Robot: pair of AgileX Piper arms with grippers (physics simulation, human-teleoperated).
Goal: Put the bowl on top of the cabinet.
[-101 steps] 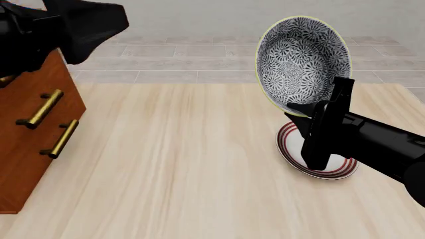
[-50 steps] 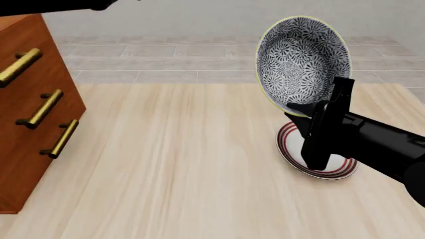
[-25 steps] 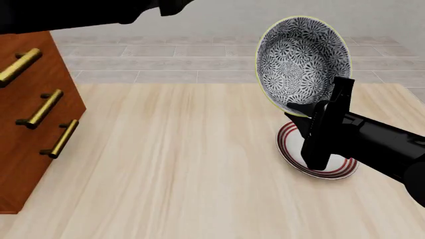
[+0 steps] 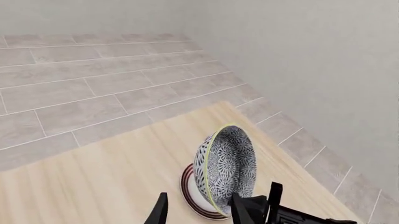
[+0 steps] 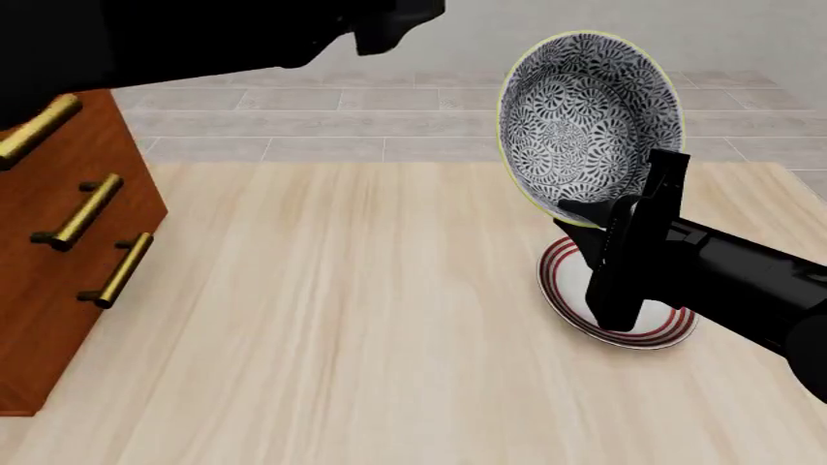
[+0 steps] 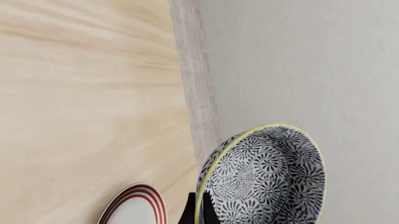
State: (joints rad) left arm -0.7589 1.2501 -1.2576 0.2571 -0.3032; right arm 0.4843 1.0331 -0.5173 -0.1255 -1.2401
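Note:
The bowl [image 5: 588, 121], white with a dense dark floral pattern and a yellowish rim, hangs tilted on edge above the table with its inside facing me. My right gripper [image 5: 584, 211] is shut on its lower rim; the right wrist view shows the fingers [image 6: 189, 211] pinching the bowl [image 6: 262, 179]. The reddish-brown cabinet [image 5: 65, 252] with brass handles stands at the table's left edge, its top hidden by my left arm. My left gripper [image 5: 403, 21] is high at the back, left of the bowl. In the left wrist view the left gripper [image 4: 199, 215] is open, facing the bowl [image 4: 227, 170].
A flat white plate with red rings [image 5: 618, 308] lies on the table under the held bowl, also visible as the plate [image 4: 189, 196] and the plate [image 6: 134, 207]. Pale wooden table [image 5: 349, 320] spreads between cabinet and plate. Grey tiled floor and a wall lie beyond.
My left arm has swung rightwards from over the cabinet across the top of the front view, towards the bowl. The right arm, bowl and plate have not moved.

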